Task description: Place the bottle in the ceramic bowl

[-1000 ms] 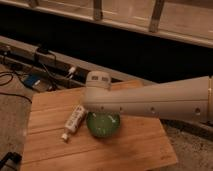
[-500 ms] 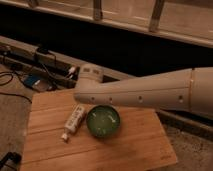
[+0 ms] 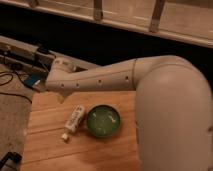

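The white bottle (image 3: 74,120) with a dark label lies on its side on the wooden table (image 3: 55,150), cap toward the front left. Just right of it, almost touching, stands the green ceramic bowl (image 3: 103,121), with nothing inside. My white arm reaches in from the right across the table's far side. My gripper (image 3: 61,93) hangs at the arm's left end, over the table's far left corner, above and behind the bottle. It holds nothing and looks open. The arm's bulk hides the right part of the table.
Cables and a small blue object (image 3: 32,80) lie on the floor to the left of the table. A dark rail with devices (image 3: 25,56) runs behind it. The table's left edge drops to grey carpet (image 3: 12,115).
The arm has swung left and back, away from over the bowl, which now shows in full. Bottle and bowl lie where they were.
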Available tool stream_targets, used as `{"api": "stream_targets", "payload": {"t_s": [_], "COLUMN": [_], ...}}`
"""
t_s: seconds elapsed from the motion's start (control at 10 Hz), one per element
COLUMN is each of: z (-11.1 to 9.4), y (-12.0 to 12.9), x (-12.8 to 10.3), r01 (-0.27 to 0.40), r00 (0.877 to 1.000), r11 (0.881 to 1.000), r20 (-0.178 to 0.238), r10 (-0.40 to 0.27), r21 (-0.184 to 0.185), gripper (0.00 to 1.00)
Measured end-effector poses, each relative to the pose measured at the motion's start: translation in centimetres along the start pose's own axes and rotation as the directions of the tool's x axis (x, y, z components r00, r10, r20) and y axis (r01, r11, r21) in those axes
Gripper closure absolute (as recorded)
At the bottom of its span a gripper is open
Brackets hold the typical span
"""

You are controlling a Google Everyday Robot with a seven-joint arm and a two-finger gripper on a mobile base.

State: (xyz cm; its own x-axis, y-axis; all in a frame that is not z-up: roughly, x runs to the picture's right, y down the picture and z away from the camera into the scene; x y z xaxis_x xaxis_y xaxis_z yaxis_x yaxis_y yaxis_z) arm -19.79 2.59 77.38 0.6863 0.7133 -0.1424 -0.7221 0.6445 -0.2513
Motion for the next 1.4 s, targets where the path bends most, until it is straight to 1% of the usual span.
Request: {"api": "stream_targets", "payload": {"t_s": [0.1, 0.2, 0.3, 0.4, 0.5, 0.6, 0.7, 1.0, 1.1, 1.2, 1.3, 1.4], "z": [1.9, 2.8, 3.2, 3.1, 2.3, 2.0, 2.0, 2.0, 2.0, 2.2, 2.2, 2.1], "y": [1.1, 1.8, 2.1, 2.1, 1.6, 1.4, 1.2, 1.4, 1.2, 0.7, 0.3, -0.1], "x": [0.0, 0.2, 0.8, 1.3, 2.4, 2.9, 3.0, 2.9, 3.0, 3.6, 4.4, 5.8], "r01": [0.01, 0.014, 0.012, 0.01, 0.005, 0.003, 0.001, 0.003, -0.029, -0.104, -0.171, -0.303], "r00": [0.999, 0.997, 0.994, 0.991, 0.987, 0.985, 0.985, 0.985, 0.985, 0.981, 0.971, 0.941], "r11": [1.0, 1.0, 1.0, 0.999, 0.997, 0.996, 0.995, 0.995, 0.996, 0.991, 0.982, 0.949], "r20": [-0.046, -0.077, -0.111, -0.133, -0.162, -0.171, -0.173, -0.173, -0.168, -0.158, -0.153, -0.135], "r10": [-0.01, -0.013, -0.009, -0.003, 0.009, 0.013, 0.016, 0.013, 0.043, 0.116, 0.182, 0.312], "r21": [0.002, 0.008, 0.027, 0.047, 0.082, 0.094, 0.097, 0.096, 0.088, 0.078, 0.081, 0.084], "gripper": [0.2, 0.2, 0.2, 0.2, 0.2, 0.2, 0.2, 0.2, 0.2, 0.2, 0.2, 0.2]}}
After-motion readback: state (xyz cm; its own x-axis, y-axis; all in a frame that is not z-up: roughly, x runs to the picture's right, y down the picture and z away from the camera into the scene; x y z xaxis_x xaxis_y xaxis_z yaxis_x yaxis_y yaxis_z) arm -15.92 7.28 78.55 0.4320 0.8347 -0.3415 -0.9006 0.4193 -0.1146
